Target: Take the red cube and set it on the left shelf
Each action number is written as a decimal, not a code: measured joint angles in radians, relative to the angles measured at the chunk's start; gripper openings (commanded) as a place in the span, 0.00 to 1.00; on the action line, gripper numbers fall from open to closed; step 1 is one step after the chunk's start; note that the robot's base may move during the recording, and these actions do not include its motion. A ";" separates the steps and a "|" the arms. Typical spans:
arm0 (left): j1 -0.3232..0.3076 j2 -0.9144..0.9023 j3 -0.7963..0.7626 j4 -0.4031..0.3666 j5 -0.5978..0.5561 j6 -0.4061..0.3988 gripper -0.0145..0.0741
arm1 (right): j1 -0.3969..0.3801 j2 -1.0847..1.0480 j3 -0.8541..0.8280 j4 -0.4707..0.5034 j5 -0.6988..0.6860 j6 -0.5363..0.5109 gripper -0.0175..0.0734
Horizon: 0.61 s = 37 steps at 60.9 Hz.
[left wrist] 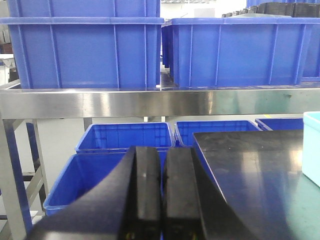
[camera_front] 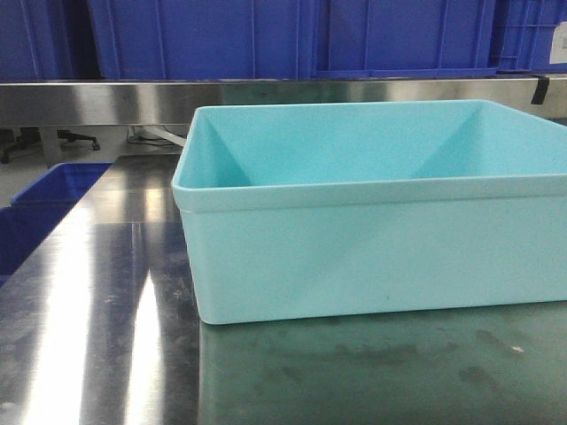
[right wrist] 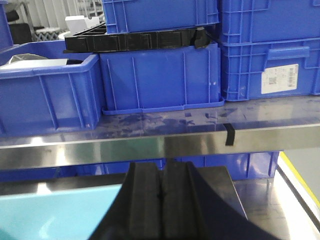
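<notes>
In the front view, low blue crates [camera_front: 53,190] sit at the far left, below the edge of the steel table [camera_front: 97,292]. To their right a pale turquoise tub [camera_front: 372,257] stands on the table and fills most of the right half. Its near wall hides its floor, so what lies inside cannot be told. Behind the tub the steel shelf [camera_front: 97,102] runs across the whole width, well apart from both grippers, with more blue bins [camera_front: 266,35] standing on it. A small black clip [camera_front: 540,88] sits on its rail at the far right.

In the left wrist view a steel rack leg [left wrist: 12,165] stands at the left. The shelf [left wrist: 150,102] crosses above it and carries two large blue bins [left wrist: 85,50] side by side with a narrow gap between them. Open blue crates [left wrist: 125,137] sit beneath the shelf. At the bottom middle the left gripper [left wrist: 161,165] has its two black fingers pressed together with nothing between them. Right of it lie the dark table [left wrist: 250,165] and, at the right edge, a corner of the tub [left wrist: 312,145].

In the right wrist view the tub [right wrist: 50,217] is near, at the lower left. The right gripper [right wrist: 161,185] at the bottom middle is also pressed together, with only a thin seam showing. Beyond it the shelf [right wrist: 125,147] bears the clip [right wrist: 229,134] right of centre. A black tray [right wrist: 135,39] rests on the middle bin [right wrist: 160,80].
</notes>
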 measured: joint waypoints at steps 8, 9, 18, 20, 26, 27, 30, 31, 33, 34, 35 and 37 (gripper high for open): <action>0.000 0.000 0.000 0.000 0.000 0.000 0.28 | 0.000 0.157 -0.144 0.000 0.039 0.000 0.25; 0.000 0.000 0.000 0.000 0.000 0.000 0.28 | 0.000 0.171 -0.164 0.000 0.046 0.000 0.25; 0.000 0.000 0.000 0.000 0.000 0.000 0.28 | 0.000 0.328 -0.291 0.002 0.143 0.000 0.25; 0.000 0.000 0.000 0.000 0.000 0.000 0.28 | 0.000 0.362 -0.309 0.004 0.161 0.000 0.25; 0.000 0.000 0.000 0.000 0.000 0.000 0.28 | 0.000 0.447 -0.352 0.006 0.199 0.000 0.25; 0.000 0.000 0.000 0.000 0.000 0.000 0.28 | 0.002 0.463 -0.358 0.008 0.201 0.000 0.25; 0.000 0.000 0.000 0.000 0.000 0.000 0.28 | 0.010 0.495 -0.369 0.010 0.216 0.000 0.25; 0.000 0.000 0.000 0.000 0.000 0.000 0.28 | 0.015 0.507 -0.372 0.010 0.218 0.000 0.25; 0.000 0.000 0.000 0.000 0.000 0.000 0.28 | 0.023 0.522 -0.377 0.010 0.225 0.000 0.25; 0.000 0.000 0.000 0.000 0.000 0.000 0.28 | 0.027 0.529 -0.380 0.010 0.225 0.000 0.25; 0.000 0.000 0.000 0.000 0.000 0.000 0.28 | 0.035 0.539 -0.380 0.010 0.227 0.000 0.25; 0.000 0.000 0.000 0.000 0.000 0.000 0.28 | 0.047 0.553 -0.384 0.012 0.230 0.000 0.25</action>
